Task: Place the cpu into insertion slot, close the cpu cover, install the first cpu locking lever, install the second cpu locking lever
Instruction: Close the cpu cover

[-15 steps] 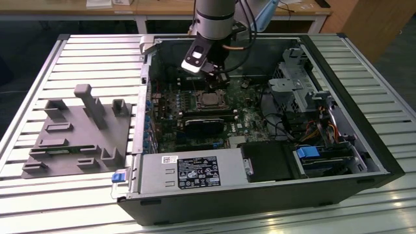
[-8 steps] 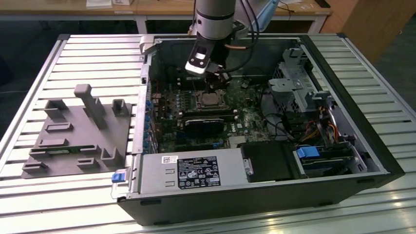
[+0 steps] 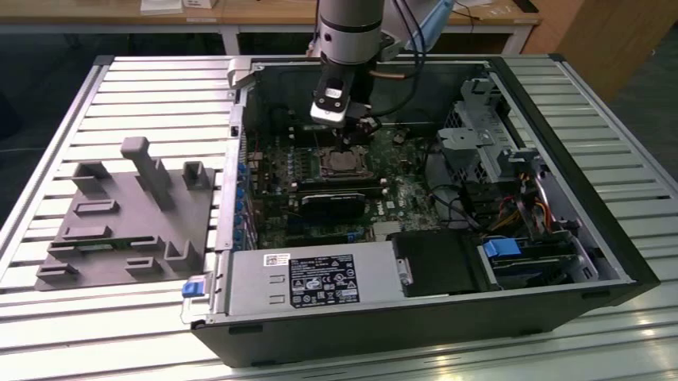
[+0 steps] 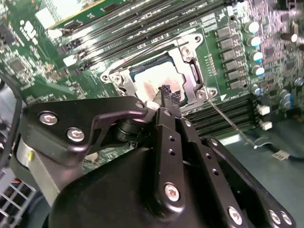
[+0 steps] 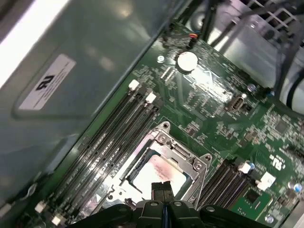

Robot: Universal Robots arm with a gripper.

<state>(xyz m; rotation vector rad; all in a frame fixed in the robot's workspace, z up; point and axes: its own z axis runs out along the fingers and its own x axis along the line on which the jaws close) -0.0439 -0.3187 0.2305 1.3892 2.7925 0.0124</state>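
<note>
The cpu point(image 4: 151, 78) lies flat in the insertion slot point(image 3: 341, 164) on the green board, its metal top showing pale smears. The cpu cover point(image 4: 191, 64) lies down around it as a silver frame, seen in both wrist views with the cpu point(image 5: 156, 172) inside the cover point(image 5: 186, 154). My gripper point(image 4: 166, 93) hangs just over the edge of the chip, its black fingers pressed together and shut, with nothing between them. A thin wire locking lever point(image 4: 232, 124) runs out from one socket corner across the memory slots. In the exterior view the gripper point(image 3: 355, 136) stands upright over the socket.
Long black memory slots point(image 5: 111, 137) flank the socket on both sides. The open computer case point(image 3: 593, 230) has tall walls, a power supply point(image 3: 307, 278) at the front and a drive cage with cables point(image 3: 498, 159) on the exterior view's right. A grey fixture point(image 3: 127, 214) sits on the table at the exterior view's left.
</note>
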